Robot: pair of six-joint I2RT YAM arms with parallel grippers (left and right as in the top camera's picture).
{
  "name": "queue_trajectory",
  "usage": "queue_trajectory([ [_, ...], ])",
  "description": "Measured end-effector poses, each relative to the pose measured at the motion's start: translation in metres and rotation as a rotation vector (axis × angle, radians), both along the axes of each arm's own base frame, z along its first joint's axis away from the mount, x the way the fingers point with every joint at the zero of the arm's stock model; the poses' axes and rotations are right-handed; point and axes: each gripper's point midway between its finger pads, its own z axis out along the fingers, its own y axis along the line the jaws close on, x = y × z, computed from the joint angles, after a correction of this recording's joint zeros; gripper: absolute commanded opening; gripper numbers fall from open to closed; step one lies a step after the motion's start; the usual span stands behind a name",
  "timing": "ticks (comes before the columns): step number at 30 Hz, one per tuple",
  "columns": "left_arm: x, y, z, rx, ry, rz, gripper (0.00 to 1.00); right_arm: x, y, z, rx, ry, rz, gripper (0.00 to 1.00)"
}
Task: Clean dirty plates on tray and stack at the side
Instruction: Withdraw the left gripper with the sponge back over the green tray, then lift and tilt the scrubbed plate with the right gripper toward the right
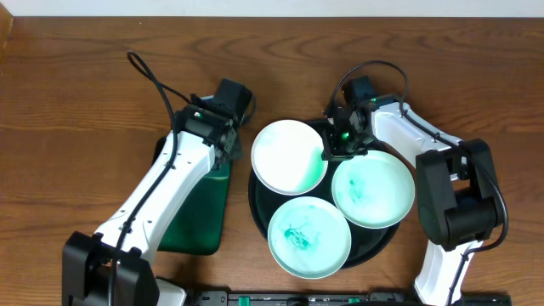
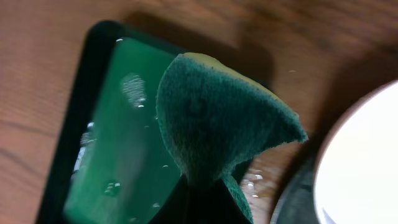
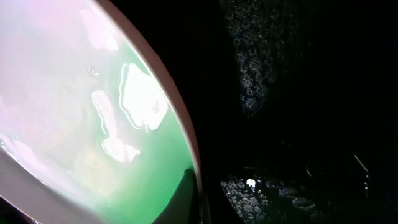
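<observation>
Left gripper [image 1: 226,150] is clenched on a green sponge [image 2: 217,118], hovering over a green rectangular tray [image 2: 118,155] just left of the tray [image 1: 384,238]. Right gripper [image 1: 341,146] sits at the tray's far side, against the right rim of one plate [image 1: 285,157]. A dark fingertip [image 3: 183,190] lies on that rim's inside; whether it pinches, I cannot tell. This plate overhangs the tray's far-left edge, mostly white with a green tint. Two smeared plates [image 1: 374,189] [image 1: 308,236] lie on the tray's right and near parts.
</observation>
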Motion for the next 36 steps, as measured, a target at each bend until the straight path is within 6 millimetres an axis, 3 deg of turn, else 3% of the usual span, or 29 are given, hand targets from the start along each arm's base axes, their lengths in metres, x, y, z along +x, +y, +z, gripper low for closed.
queue_trajectory([
  [8, -0.019, 0.037, -0.003, 0.047, 0.096, 0.102, 0.07, 0.006, -0.01, 0.009, -0.058, -0.066, 0.024, 0.01],
  [18, -0.027, 0.058, -0.005, 0.033, 0.137, 0.184, 0.07, 0.024, -0.025, 0.082, -0.115, -0.303, 0.012, 0.01],
  [31, -0.027, 0.058, -0.005, 0.03, 0.138, 0.184, 0.07, 0.026, -0.042, 0.084, -0.214, -0.335, 0.021, 0.01],
  [36, -0.028, 0.058, -0.006, 0.032, 0.144, 0.184, 0.08, 0.027, -0.046, 0.099, -0.226, -0.377, 0.015, 0.01],
])
